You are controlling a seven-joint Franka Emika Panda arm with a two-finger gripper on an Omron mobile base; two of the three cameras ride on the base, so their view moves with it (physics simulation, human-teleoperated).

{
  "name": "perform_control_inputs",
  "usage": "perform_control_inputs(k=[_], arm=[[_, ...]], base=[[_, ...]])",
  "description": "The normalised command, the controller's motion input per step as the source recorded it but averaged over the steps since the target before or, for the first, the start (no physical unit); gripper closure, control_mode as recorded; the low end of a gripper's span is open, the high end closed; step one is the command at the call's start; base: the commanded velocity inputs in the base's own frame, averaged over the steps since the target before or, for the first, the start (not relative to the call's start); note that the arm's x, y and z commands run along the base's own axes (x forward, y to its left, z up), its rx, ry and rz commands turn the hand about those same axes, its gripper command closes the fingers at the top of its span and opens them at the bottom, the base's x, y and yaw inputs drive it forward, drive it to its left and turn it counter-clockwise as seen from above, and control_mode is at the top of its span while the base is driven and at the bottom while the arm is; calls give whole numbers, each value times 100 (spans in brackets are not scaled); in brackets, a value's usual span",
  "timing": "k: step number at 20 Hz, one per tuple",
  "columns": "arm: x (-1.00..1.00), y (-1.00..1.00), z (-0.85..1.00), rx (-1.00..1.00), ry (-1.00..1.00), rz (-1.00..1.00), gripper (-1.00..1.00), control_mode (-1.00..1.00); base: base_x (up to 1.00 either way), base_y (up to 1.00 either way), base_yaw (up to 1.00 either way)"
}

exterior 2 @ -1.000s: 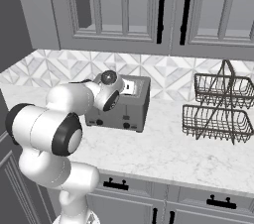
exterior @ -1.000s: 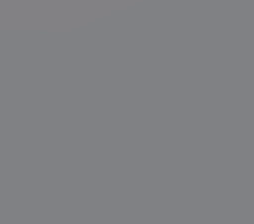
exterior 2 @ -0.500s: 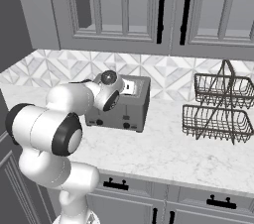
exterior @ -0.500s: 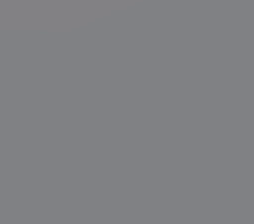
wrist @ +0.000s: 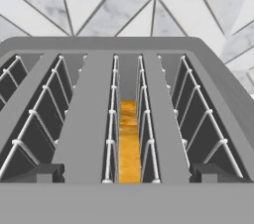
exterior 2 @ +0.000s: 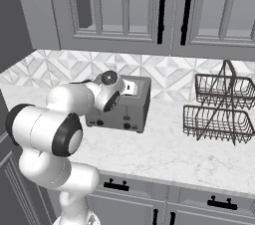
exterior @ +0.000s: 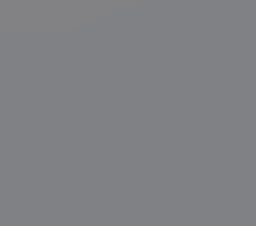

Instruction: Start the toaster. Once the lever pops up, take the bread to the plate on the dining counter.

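two dark fingertips sit spread wide at either end of the toaster top. bread stands deep in the middle slot, between the tips, untouched. toaster rests on the counter.

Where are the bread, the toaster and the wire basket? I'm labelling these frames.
bread (wrist: 129, 143), hand view, its top edge in the middle slot.
toaster (exterior 2: 130, 114), right base view, its front face.
wire basket (exterior 2: 215, 124), right base view, lower tier.

- You are looking at a glossy white arm built of fat rounded segments (all rendered, smooth).
- Dark black bands are ringing its joints.
- A dark round cap is showing on the wrist.
- Two small dark fingertips are rising at the hand view's bottom.
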Motion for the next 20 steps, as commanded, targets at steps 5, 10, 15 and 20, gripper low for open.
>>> perform_control_inputs(k=[5, 10, 15, 20], arm=[[0, 0, 0, 0, 0, 0, -100, -100], [0, 0, 0, 0, 0, 0, -100, -100], [0, 0, 0, 0, 0, 0, -100, -100], [0, 0, 0, 0, 0, 0, -100, -100]], base=[[0, 0, 0], [0, 0, 0], [0, 0, 0], [0, 0, 0]])
